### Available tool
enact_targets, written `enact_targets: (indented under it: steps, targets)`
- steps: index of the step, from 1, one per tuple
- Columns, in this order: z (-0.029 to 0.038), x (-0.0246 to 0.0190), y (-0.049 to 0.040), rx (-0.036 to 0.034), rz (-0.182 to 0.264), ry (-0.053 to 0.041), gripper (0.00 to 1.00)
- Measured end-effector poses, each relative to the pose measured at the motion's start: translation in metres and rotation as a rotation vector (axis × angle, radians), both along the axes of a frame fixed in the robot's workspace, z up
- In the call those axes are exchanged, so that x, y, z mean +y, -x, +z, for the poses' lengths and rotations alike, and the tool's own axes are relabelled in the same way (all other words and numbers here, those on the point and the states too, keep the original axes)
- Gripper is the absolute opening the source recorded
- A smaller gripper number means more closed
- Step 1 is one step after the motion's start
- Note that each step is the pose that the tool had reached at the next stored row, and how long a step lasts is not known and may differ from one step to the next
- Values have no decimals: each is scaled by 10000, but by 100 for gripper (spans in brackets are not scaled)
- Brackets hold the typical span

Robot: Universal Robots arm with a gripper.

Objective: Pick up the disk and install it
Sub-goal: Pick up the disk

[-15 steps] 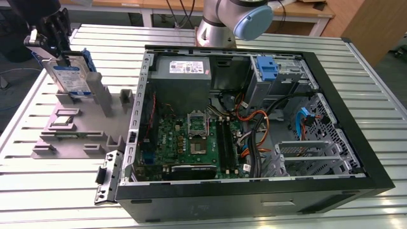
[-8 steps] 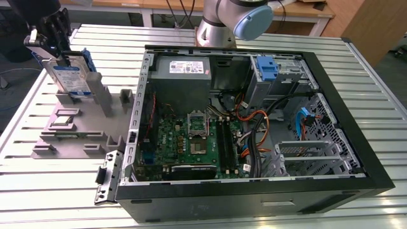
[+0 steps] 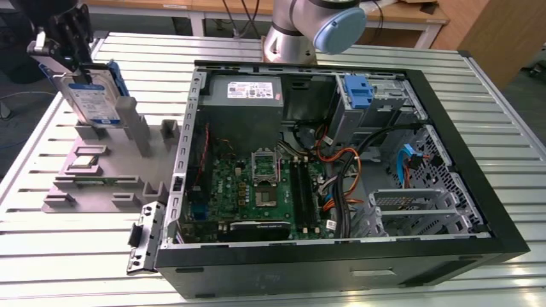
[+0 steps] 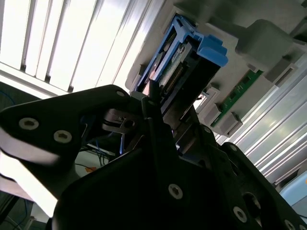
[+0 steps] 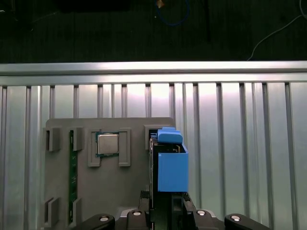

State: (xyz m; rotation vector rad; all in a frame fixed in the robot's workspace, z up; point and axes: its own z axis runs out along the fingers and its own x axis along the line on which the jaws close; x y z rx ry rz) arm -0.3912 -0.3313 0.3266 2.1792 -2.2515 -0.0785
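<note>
One: How is the gripper [image 3: 73, 64] seen in the exterior view?

Two: It is seen closed on the disk [image 3: 92, 99]. The disk's upper end is clamped between the fingers, and the disk is held upright with its labelled face shown to that view.

One: Where is the disk placed?

Two: It is held at the far corner of a grey holder [image 3: 111, 185], which is laid near the table's [image 3: 68, 268] edge at the exterior view's left. Whether the disk's lower edge is touching the holder's posts cannot be told.

One: What is added by the wrist views?

Two: In the second wrist view a finger [image 4: 152, 96] is pressed against the disk's [image 4: 189, 72] end, with no gap to be seen. In the first wrist view the disk [image 5: 171, 170] is seen edge-on, its blue carrier turned to the camera. Beside it a processor chip [image 5: 108, 143] and a memory stick [image 5: 73, 167] are seated in the holder.

One: And the computer case?

Two: The open case [image 3: 341, 268] is laid on its side just beside the holder, toward the exterior view's right. A blue bracket [image 3: 358, 93] and a grey power-supply box [image 3: 247, 89] are mounted along its far wall, well apart from the disk.
</note>
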Motion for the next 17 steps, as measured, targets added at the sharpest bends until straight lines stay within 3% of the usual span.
enact_targets:
  steps: [6,17]
  targets:
    - [161,0,0,1,0,0,35]
    - [380,0,0,-1,0,-1,35]
